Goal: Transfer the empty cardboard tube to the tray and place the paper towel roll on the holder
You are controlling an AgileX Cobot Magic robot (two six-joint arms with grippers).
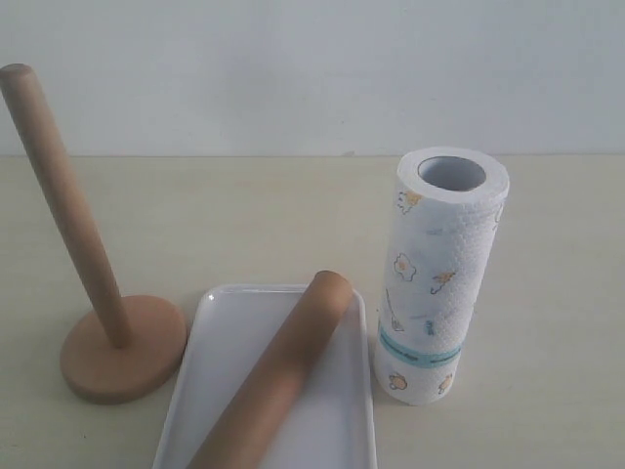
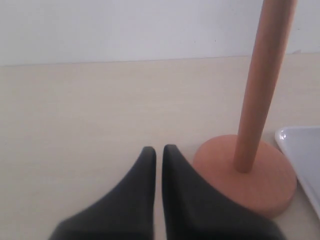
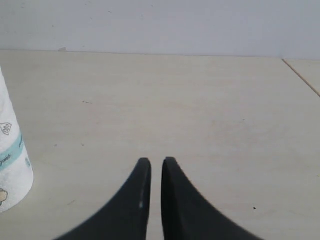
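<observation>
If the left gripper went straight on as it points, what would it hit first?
Probably nothing: ahead of the left gripper lies bare table up to the wall. The holder stands just beside that line.

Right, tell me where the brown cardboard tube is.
In the exterior view the long brown cardboard tube lies slanted on the flat white tray, between the wooden dowel stand at left and the white paper towel roll at right.

Looks like a lab bench: pale tabletop [image 1: 244, 215], plain white wall [image 1: 293, 68]
</observation>
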